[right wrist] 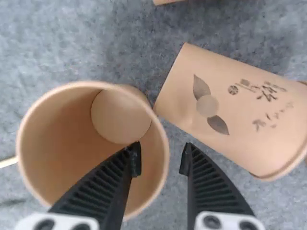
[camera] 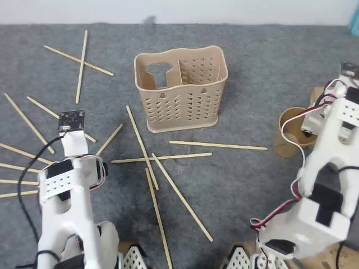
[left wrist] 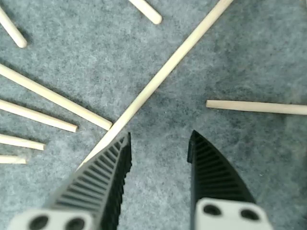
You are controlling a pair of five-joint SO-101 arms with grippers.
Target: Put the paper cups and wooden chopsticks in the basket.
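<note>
Grey felt-covered counter [camera: 252, 185], pale wall strip [camera: 168, 11] along the far edge. A beige perforated plastic basket [camera: 182, 92] stood upright toward the middle-back, split into two compartments. Thin wooden chopsticks [camera: 143, 148] lay flat on the counter, all outside the basket. There was a crossed pair [camera: 82, 56] near the far left corner and a fan of them [camera: 22, 151] beside my left arm. A loose tangle sat in front of the basket, with one chopstick [camera: 219, 145] lying alone toward the right.

My left gripper [left wrist: 160, 136] hung low over bare felt, jaws about half open, nothing between them. One long chopstick [left wrist: 163, 74] ran diagonally up to the tip of one finger [left wrist: 110, 167]. I couldn't tell whether it touched the finger or lay just beside it. Another chopstick end [left wrist: 256, 106] lay near the other finger, apart from it.

On the right, a plain brown paper cup [right wrist: 62, 158] stood open end up, well right of the basket; in the high view that cup [camera: 289, 131] sat under my right arm. My right gripper [right wrist: 160, 147] straddled its rim, one finger [right wrist: 115, 182] inside the cup and the other outside. The jaws were narrowly parted and not pinched on the wall, as far as I could see. A second paper cup with a leaf print [right wrist: 230, 110] lay on its side just beside the upright one.
</note>
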